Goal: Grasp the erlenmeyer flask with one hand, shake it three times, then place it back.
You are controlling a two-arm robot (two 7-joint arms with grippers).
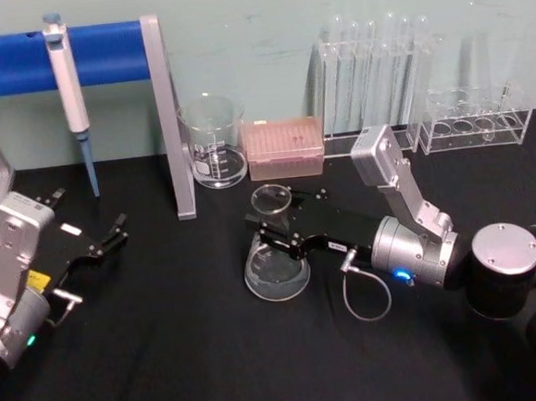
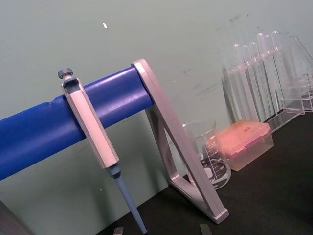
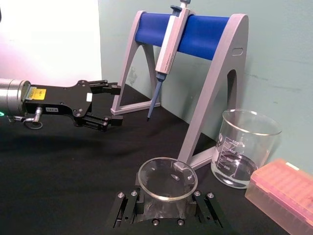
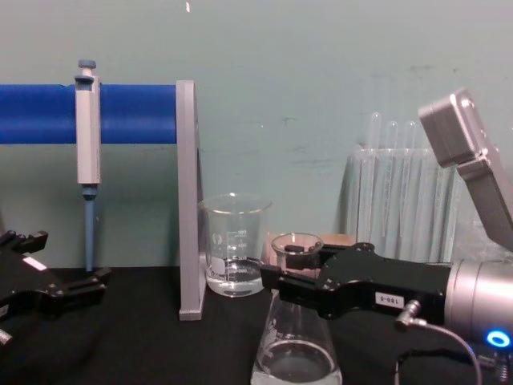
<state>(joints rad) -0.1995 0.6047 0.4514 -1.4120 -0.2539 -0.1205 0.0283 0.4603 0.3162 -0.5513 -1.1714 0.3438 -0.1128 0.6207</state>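
i am opening the right gripper (image 1: 272, 230) squarely around the neck of the erlenmeyer flask (image 1: 276, 267), standing mid-table before the beaker (image 1: 214, 140); left gripper (image 1: 104, 242) is idling open, empty.

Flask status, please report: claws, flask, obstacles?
Right claw opening around flask neck, flask on table. Left claw open, idle at left. Beaker close behind flask.

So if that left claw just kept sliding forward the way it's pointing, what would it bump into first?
Probably the grey stand holding the pipette. The left gripper, fingers open, points across the table towards the stand's foot, and the black cloth between them looks bare. Depth is hard to judge, so it might slip just past the foot.
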